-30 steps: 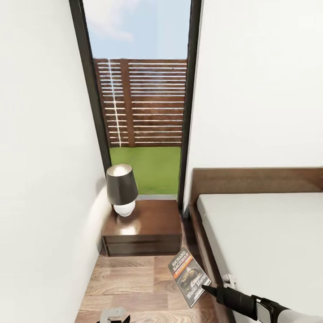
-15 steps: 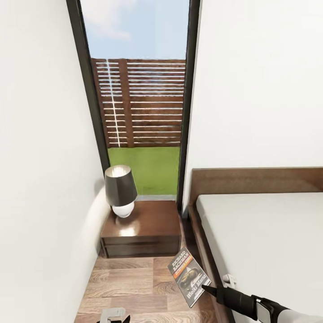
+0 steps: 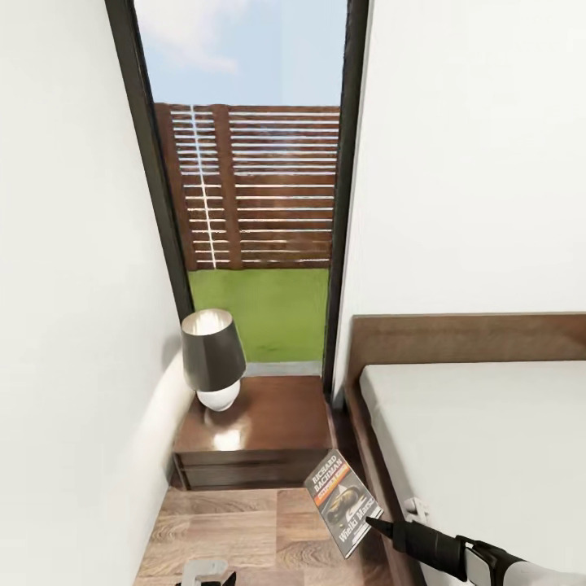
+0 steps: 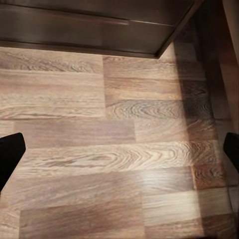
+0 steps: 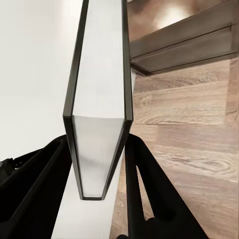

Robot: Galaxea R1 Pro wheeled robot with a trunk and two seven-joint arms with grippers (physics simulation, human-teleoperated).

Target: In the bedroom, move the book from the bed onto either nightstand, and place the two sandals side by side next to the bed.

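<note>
1. The right tool (image 3: 373, 522) is clamped on the book (image 3: 343, 503), which hangs tilted above the wood floor (image 3: 236, 529), just beside the bed (image 3: 480, 439) frame.
2. Seen from the right wrist, the book's (image 5: 99, 99) page edge sits squeezed between the dark fingers (image 5: 144, 189).
3. The nightstand (image 3: 256, 435) stands against the window (image 3: 252, 187), a dark-shaded lamp (image 3: 212, 358) on its glossy top.
4. The left tool (image 4: 119, 154) hangs over bare floor, its fingers (image 4: 10, 154) spread wide apart.

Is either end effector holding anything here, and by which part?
The right end effector grips the book by its lower edge, fingers on both covers. The left end effector is open over bare floor.
</note>
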